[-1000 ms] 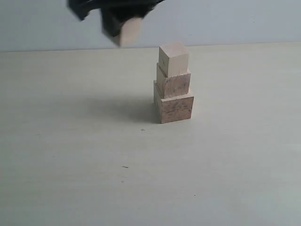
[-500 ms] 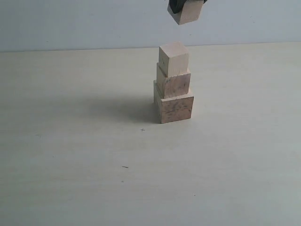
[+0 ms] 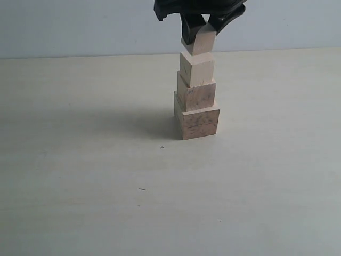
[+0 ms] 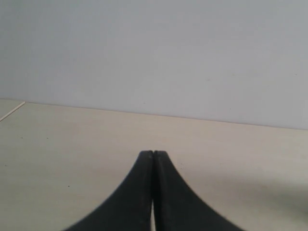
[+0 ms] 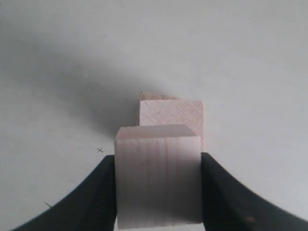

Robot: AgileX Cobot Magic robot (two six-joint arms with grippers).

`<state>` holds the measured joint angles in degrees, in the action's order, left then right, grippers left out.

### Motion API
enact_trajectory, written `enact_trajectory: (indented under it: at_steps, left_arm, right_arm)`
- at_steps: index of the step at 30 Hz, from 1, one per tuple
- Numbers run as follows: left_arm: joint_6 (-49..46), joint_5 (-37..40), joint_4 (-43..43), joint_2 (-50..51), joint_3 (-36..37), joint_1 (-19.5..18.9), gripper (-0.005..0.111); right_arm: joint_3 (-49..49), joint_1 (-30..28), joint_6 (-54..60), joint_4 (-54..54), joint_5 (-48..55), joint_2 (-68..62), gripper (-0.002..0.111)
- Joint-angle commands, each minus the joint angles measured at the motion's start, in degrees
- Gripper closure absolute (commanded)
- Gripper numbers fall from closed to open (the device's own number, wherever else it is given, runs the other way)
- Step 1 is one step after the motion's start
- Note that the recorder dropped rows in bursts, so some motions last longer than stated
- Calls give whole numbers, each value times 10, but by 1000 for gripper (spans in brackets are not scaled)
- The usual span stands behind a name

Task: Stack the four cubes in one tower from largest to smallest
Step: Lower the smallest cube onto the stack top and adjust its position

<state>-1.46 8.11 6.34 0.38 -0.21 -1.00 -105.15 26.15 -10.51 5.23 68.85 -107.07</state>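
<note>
In the exterior view, three cubes stand as a tower [image 3: 196,96] on the pale table [image 3: 80,186]: the largest cube [image 3: 197,123] at the bottom, the second cube [image 3: 196,96] on it, and the third cube [image 3: 196,68] on top. Right above them the right gripper [image 3: 201,31] pinches the smallest cube [image 3: 200,42] between its two dark fingers. The top edge cuts off most of the gripper, and the arm behind it is out of sight. The held cube's underside sits at the third cube's top face; we cannot tell whether they touch or a thin gap remains.

In the left wrist view, the left gripper [image 4: 153,156] has its fingertips pressed flat together with nothing between them. Beyond it we see only bare table and a grey wall [image 4: 154,53].

In the right wrist view, the smallest cube [image 5: 158,175] fills the space between the jaws, gripped on two opposite faces. It hides most of the tower. Past its far edge we make out part of the third cube's top [image 5: 173,113], and beyond that a thin sliver of a lower cube, too little to name.
</note>
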Motion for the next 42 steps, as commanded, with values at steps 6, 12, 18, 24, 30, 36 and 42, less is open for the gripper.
enact_trajectory:
  at_steps: [6, 12, 18, 24, 30, 36, 42]
  left_arm:
    - [1, 0, 3, -4, 2, 4, 107]
    - [0, 0, 3, -4, 2, 4, 107]
    - [1, 0, 3, -4, 2, 4, 107]
    - [0, 0, 3, -4, 2, 4, 107]
    - [0, 0, 3, -4, 2, 4, 107]
    - [1, 0, 3, -4, 2, 4, 107]
    - [1, 0, 3, -4, 2, 4, 107]
  right_arm:
    - [0, -3, 1, 14, -38, -21, 108]
    - [0, -3, 15, 38, -58, -27, 108]
    - [0, -7, 25, 44, -53, -28, 108]
    - [0, -9, 34, 39, -48, -29, 108]
    - [0, -9, 45, 39, -48, -30, 108]
    - [0, -9, 49, 39, -46, -30, 108]
    - [0, -9, 49, 37, -39, -31, 108]
